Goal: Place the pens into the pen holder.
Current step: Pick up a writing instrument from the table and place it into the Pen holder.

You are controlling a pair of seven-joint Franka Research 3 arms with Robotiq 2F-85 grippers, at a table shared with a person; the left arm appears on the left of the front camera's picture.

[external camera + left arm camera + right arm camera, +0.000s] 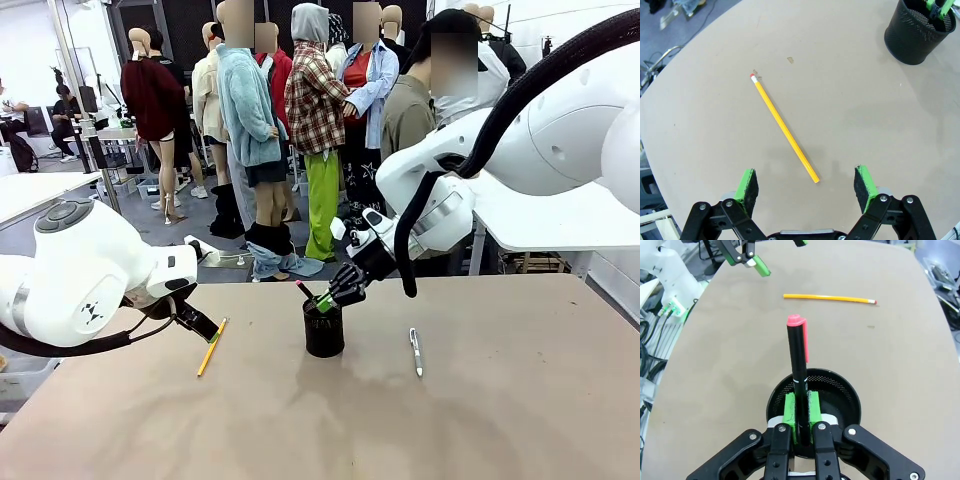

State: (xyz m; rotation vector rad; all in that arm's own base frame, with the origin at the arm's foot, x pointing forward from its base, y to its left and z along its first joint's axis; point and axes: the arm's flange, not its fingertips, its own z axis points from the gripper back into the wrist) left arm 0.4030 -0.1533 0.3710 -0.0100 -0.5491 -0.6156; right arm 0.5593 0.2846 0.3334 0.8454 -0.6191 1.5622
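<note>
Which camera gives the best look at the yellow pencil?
Left wrist view: the pencil lies whole and large, with its eraser end plain. The front view shows a thin slanted sliver; the right wrist view shows it whole but small and far off.

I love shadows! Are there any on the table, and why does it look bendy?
Front view: only a soft, pale shadow on the table around the pen holder. Left wrist view: the table edge bends round, a wide-lens trick; the yellow pencil looks sharp. Right wrist view: same bending, and the pink-capped pen is crisp.
</note>
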